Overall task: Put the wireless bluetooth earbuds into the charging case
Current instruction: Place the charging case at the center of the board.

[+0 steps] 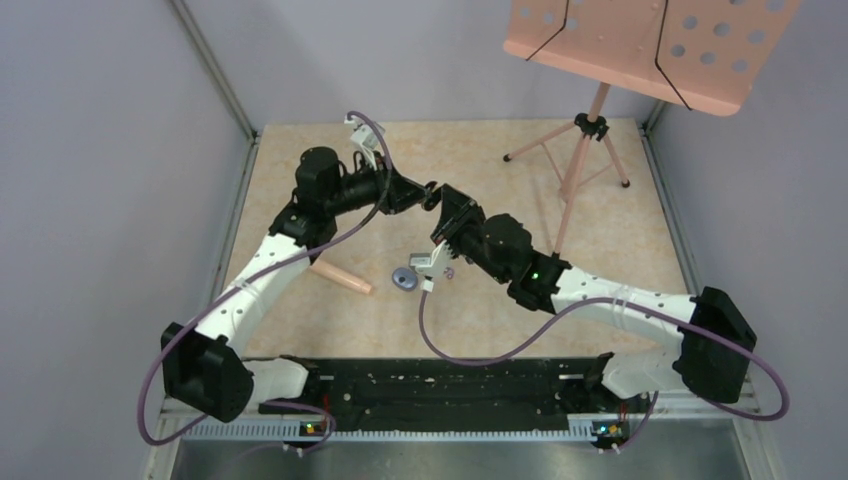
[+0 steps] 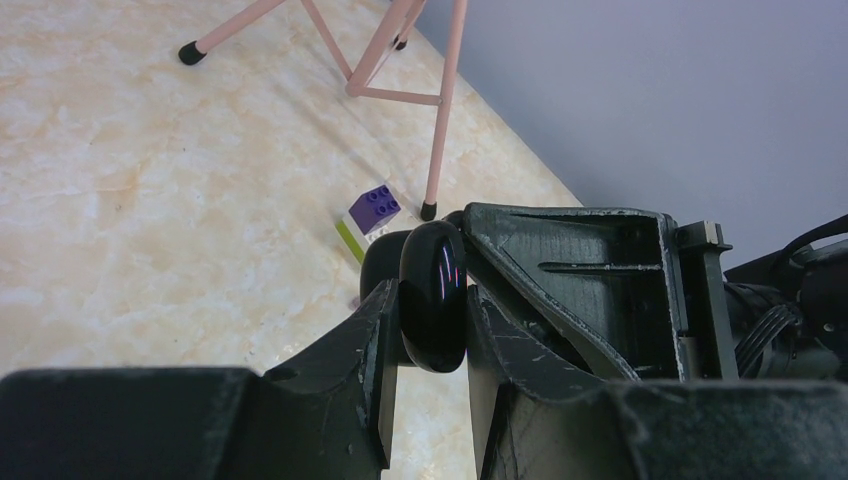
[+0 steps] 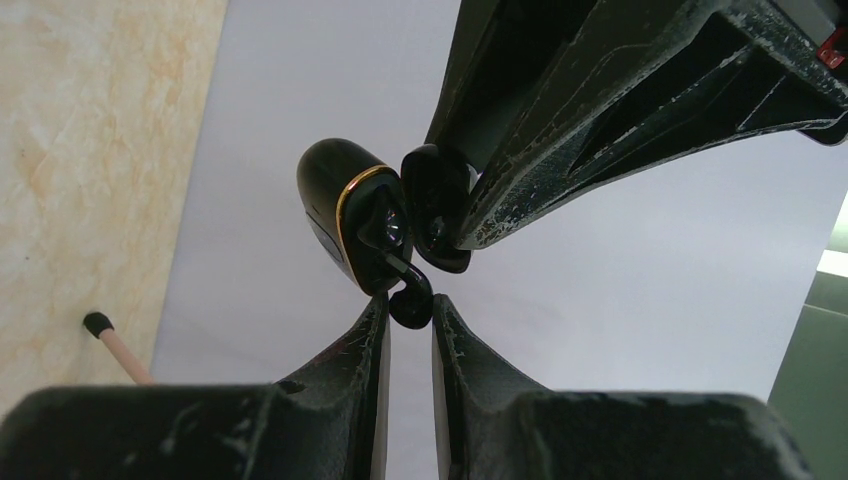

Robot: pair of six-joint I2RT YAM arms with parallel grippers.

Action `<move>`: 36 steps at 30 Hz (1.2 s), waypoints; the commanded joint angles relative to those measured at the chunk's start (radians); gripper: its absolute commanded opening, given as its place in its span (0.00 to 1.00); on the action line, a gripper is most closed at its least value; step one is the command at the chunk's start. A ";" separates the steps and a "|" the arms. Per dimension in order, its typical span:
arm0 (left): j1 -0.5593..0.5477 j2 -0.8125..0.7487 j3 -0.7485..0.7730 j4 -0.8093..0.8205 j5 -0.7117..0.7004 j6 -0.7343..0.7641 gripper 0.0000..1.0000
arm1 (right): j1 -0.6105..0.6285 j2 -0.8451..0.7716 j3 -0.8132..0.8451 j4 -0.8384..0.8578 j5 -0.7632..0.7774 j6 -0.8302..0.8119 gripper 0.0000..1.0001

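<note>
Top view: both arms are raised and meet mid-air over the middle of the table (image 1: 620, 215), left gripper (image 1: 424, 194) and right gripper (image 1: 447, 214) nose to nose. What's between them is too small to read from here. On the table on the near side of them is a tiny purple speck (image 1: 449, 272), probably one of the pale purple buds but I'm not sure. A grey-blue round piece (image 1: 404, 279) lies left of it and a pink stick (image 1: 341, 278) further left. The surface is flat, beige, marble-look. Plain grey walls (image 1: 100, 150) on three sides, and a pink music stand (image 1: 650, 40) at far right. Left wrist: the left jaws are narrowed onto the glossy black case (image 2: 434, 290), clamped from both sides, off the table. A purple-and-yellow block (image 2: 372, 214) lies beyond, just beside a stand foot. Right wrist: the case is hinged open with its gold rim showing, and the lid side is pinched by the left fingers (image 3: 520, 190). The right jaws are nearly closed on a black bud (image 3: 409, 303), which sits right at the case mouth, seemingly touching it but not down in a pocket. Something shiny sits inside the case; I can't tell if it's a seated bud. My read: a black bud is mid-insertion and not yet home, and the purple ones look not started.
</note>
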State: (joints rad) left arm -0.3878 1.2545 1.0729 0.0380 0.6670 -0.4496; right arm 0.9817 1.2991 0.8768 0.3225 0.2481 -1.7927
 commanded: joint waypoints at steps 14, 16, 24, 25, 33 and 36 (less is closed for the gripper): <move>0.110 0.144 0.127 -0.015 0.205 -0.164 0.00 | 0.013 0.039 0.038 0.146 0.080 -0.035 0.00; 0.114 0.146 0.126 -0.007 0.214 -0.172 0.00 | 0.012 0.039 0.033 0.143 0.081 -0.036 0.00; 0.115 0.160 0.148 -0.017 0.268 -0.177 0.00 | 0.010 0.068 0.035 0.161 0.070 -0.046 0.00; 0.115 0.159 0.151 -0.024 0.272 -0.174 0.00 | 0.009 0.074 0.034 0.162 0.069 -0.048 0.00; 0.123 0.166 0.169 -0.082 0.267 -0.161 0.00 | 0.001 0.085 0.037 0.162 0.059 -0.058 0.00; 0.130 0.170 0.179 -0.090 0.268 -0.169 0.00 | -0.004 0.077 0.034 0.144 0.053 -0.066 0.00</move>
State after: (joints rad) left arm -0.2680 1.4166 1.1954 -0.0639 0.9062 -0.6151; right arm 0.9821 1.3827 0.8833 0.4500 0.3122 -1.8439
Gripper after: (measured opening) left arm 0.327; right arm 0.166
